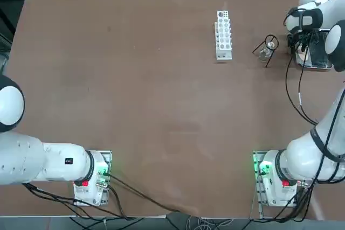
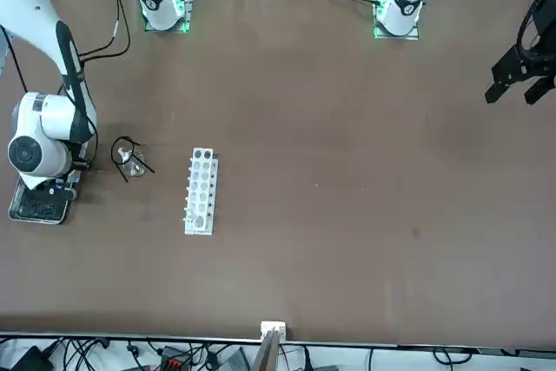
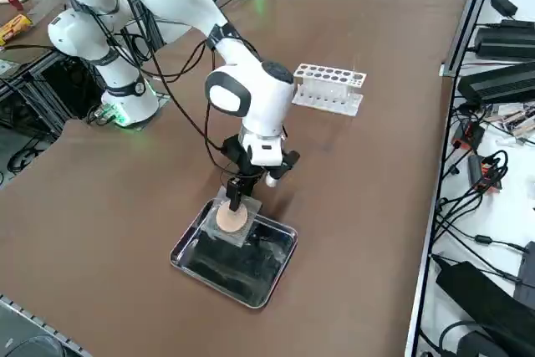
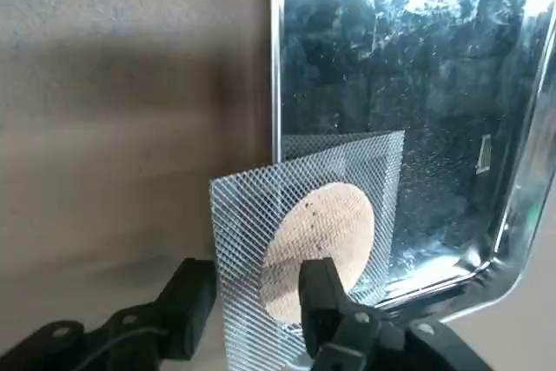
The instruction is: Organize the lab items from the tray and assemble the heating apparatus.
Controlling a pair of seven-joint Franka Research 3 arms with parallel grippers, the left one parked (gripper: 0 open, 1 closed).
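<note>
- One white test-tube rack (image 1: 223,34) stands alone on the brown tabletop (image 1: 135,90), with the black wire tripod (image 1: 268,48) just beside it, nearer the right arm; the small clear glass burner (image 1: 264,53) sits within the tripod's ring.
- Nothing lies between the tripod and the shiny metal tray (image 3: 236,254), which rests at the tabletop's edge on the robot's right, its dark floor ringed by a bright raised rim.
- Grey mesh square (image 4: 306,232) with a round tan centre tilts across the tray's near rim, partly over the tray floor and partly over the tabletop.
- Right gripper (image 4: 252,301) hangs over that rim, its black fingers (image 4: 320,297) partly spread on either side of the mesh's lower edge; whether they pinch it cannot be told.
</note>
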